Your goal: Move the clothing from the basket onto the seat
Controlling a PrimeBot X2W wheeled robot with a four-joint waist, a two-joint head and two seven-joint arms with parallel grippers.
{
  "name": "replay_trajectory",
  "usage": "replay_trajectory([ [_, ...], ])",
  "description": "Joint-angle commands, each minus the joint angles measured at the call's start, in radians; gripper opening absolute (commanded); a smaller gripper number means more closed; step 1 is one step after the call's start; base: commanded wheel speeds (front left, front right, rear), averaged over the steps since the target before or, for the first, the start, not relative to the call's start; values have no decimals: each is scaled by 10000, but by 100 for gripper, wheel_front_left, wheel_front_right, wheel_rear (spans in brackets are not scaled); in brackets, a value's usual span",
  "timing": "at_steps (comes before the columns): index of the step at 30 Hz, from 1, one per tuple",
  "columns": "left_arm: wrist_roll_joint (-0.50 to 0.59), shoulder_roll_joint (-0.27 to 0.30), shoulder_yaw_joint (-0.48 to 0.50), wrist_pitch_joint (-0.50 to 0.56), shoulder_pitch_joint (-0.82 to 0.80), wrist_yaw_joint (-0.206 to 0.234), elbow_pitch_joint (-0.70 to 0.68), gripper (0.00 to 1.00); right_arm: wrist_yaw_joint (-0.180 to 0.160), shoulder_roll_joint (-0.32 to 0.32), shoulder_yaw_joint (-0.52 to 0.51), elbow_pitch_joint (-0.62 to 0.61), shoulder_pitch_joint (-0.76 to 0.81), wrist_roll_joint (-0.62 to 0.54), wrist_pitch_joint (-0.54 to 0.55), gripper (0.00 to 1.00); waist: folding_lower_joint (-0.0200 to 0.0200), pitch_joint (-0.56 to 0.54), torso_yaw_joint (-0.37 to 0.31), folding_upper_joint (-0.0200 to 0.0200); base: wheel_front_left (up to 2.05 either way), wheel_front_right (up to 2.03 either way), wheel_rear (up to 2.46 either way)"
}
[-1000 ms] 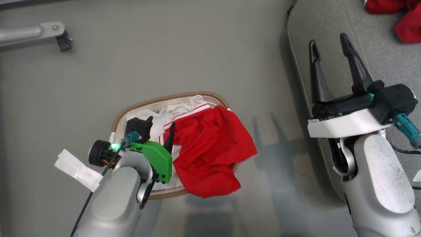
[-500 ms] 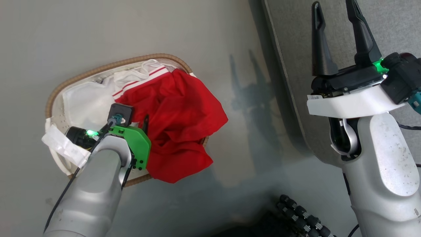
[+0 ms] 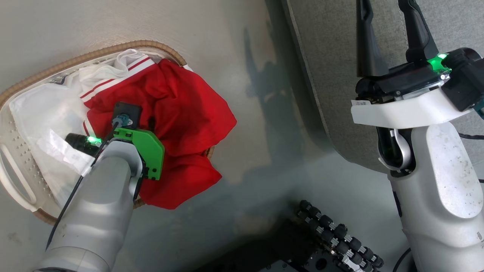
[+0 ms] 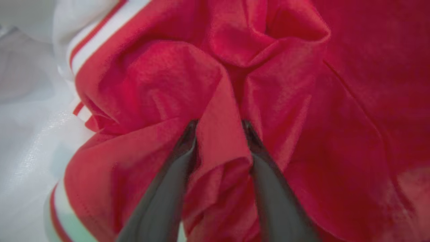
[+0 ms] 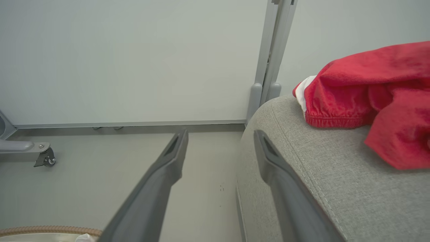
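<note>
The basket (image 3: 94,56), white with a brown woven rim, stands on the floor at the left. Red clothing (image 3: 181,109) with striped white trim fills it and spills over its right rim. My left arm's green wrist bracket (image 3: 143,151) is pushed down into the pile. In the left wrist view my left gripper (image 4: 219,125) is open, its fingers astride a raised fold of the red clothing (image 4: 151,74). My right gripper (image 3: 383,15) hangs open and empty over the edge of the grey seat (image 3: 332,56). Another red garment (image 5: 369,87) lies on the seat (image 5: 319,188).
A white liner (image 3: 38,109) covers the basket's left half. My base with its black rollers (image 3: 332,241) sits at the bottom, between basket and seat. A pale wall with a grey post (image 5: 268,50) stands behind the seat. A caster leg (image 5: 43,158) is at the far left.
The head camera has shifted, so the basket now sits further left. My left gripper has sunk deeper into the red clothing and its jaws have narrowed on a fold. The right gripper stays open.
</note>
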Motion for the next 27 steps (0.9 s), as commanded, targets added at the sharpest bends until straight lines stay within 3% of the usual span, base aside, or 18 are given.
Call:
replay_trajectory([
  [1, -55, -20, 31, -155, -203, -7, 35, 0, -14, -20, -45, 47, -4, -92, -48, 100, -1, -64, 59, 0, 0, 0, 0],
  [13, -563, -626, -203, -1348, 55, -454, -626, 0, -14, -31, -373, 817, 567, -902, -48, 100, -1, -1749, 1165, 0, 0, 0, 0],
  [27, -1645, -592, -1952, -1437, 245, -611, -3783, 0, -14, -35, -1251, 2632, 2574, -1936, -49, 100, -1, -5866, 2658, 0, 0, 0, 0],
])
